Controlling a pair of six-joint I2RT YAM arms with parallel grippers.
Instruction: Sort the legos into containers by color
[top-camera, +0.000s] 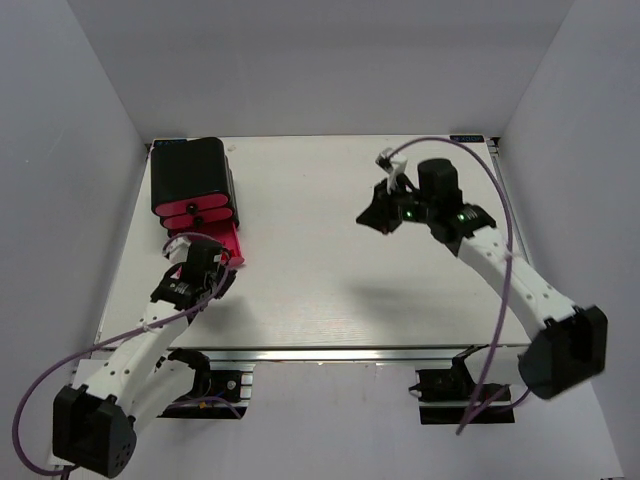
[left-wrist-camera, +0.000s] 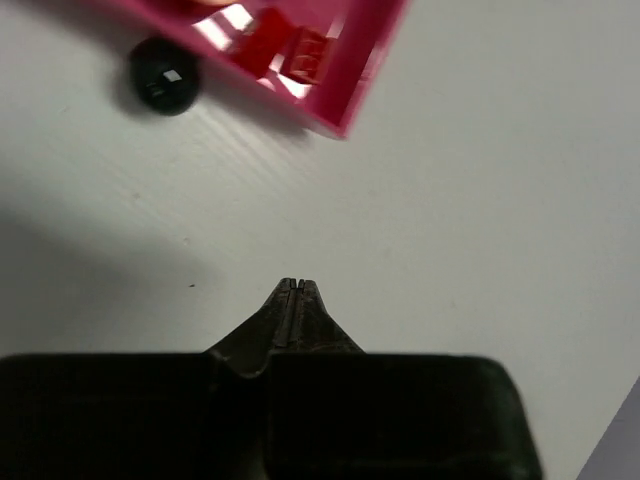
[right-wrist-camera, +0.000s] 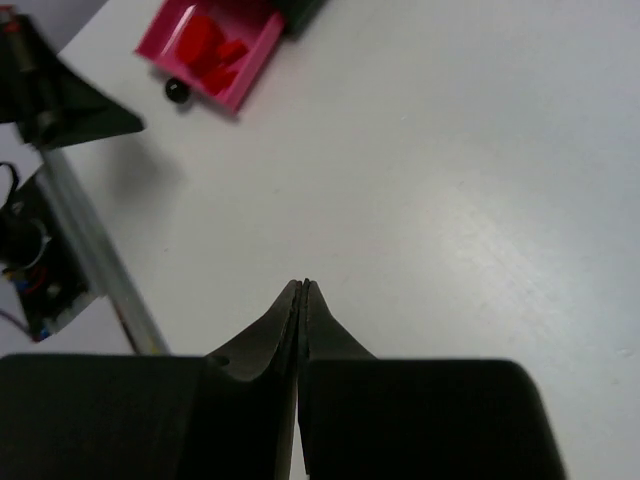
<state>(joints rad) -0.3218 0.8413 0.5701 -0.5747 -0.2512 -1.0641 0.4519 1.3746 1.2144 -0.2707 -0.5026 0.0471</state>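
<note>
The black housing (top-camera: 188, 175) stands at the back left with its pink drawers (top-camera: 200, 214). The lowest drawer (top-camera: 231, 243) is pulled out. Red legos (left-wrist-camera: 300, 52) lie inside it, and they also show in the right wrist view (right-wrist-camera: 212, 50). Its black knob (left-wrist-camera: 163, 75) faces my left gripper (left-wrist-camera: 293, 286), which is shut and empty just in front of the drawer (top-camera: 218, 270). My right gripper (right-wrist-camera: 303, 286) is shut and empty above bare table right of centre (top-camera: 364, 218). No green or lime-yellow legos are in view.
The white table (top-camera: 330, 290) has a metal rail (top-camera: 330, 352) along its near edge, also seen in the right wrist view (right-wrist-camera: 100, 260). White walls close in the left, back and right. A purple cable (top-camera: 480, 170) loops over the right arm.
</note>
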